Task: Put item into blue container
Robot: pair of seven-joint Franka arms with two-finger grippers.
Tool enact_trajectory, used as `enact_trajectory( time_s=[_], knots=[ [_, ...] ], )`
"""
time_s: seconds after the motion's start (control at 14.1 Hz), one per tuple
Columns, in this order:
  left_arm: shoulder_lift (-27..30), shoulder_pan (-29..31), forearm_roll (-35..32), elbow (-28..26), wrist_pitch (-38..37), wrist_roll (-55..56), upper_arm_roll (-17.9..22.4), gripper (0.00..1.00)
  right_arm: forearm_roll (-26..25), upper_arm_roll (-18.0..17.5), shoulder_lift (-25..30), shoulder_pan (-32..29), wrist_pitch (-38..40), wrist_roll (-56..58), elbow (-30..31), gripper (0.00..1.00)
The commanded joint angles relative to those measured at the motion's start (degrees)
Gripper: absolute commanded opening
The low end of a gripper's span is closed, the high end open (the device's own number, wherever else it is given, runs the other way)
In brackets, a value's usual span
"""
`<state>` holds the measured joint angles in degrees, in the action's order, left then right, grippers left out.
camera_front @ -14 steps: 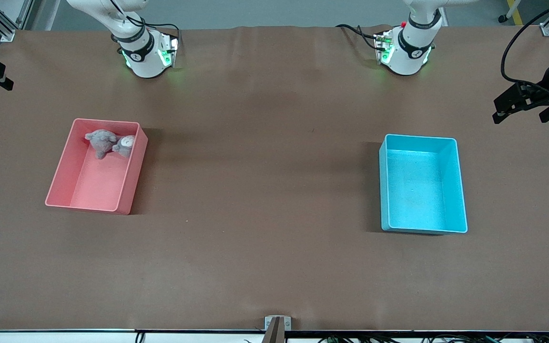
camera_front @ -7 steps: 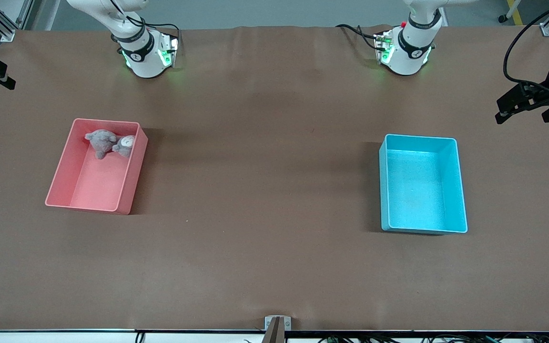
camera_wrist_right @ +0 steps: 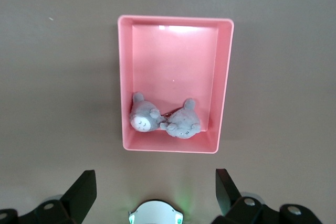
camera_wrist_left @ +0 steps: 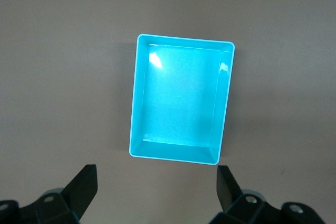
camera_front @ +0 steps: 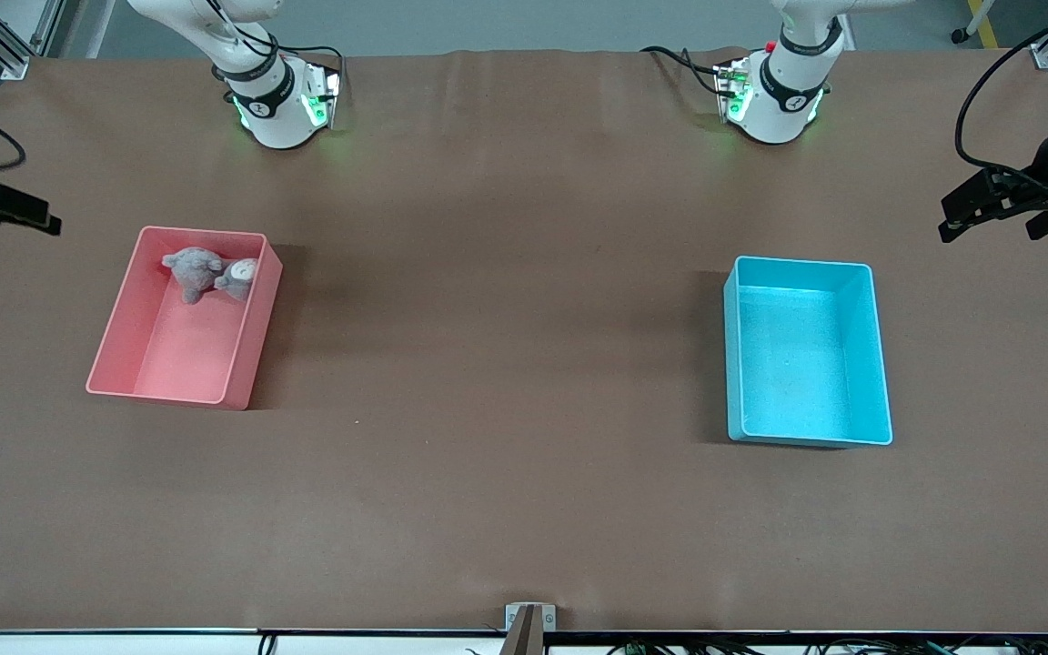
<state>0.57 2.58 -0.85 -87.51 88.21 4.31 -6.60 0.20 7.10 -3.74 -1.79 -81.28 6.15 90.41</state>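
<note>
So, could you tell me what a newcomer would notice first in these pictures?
Two bright bins on the brown table: the pink bin toward the right arm's end, holding two grey plush toys at its end nearest the bases, and the blue container, empty, toward the left arm's end. The right gripper and left gripper hang open at the table's ends.

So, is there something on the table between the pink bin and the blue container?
No. In the front view, only bare brown table lies between the pink bin and the blue container.
</note>
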Motion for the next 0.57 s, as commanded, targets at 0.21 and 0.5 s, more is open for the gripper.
enact_trajectory(
  time_s=[0.21, 0.5],
  knots=[
    [0.13, 0.05, -0.3, -0.9, 0.82, -0.53, 0.0, 1.0, -0.64, -0.24, -2.6, -1.11, -17.62, -3.32, 16.58, 1.0],
    [0.13, 0.05, -0.3, -1.52, 1.09, -0.53, 0.0, 1.0, -0.46, -0.24, -1.18, -1.02, -29.26, -13.62, 30.68, 1.0]
  ],
)
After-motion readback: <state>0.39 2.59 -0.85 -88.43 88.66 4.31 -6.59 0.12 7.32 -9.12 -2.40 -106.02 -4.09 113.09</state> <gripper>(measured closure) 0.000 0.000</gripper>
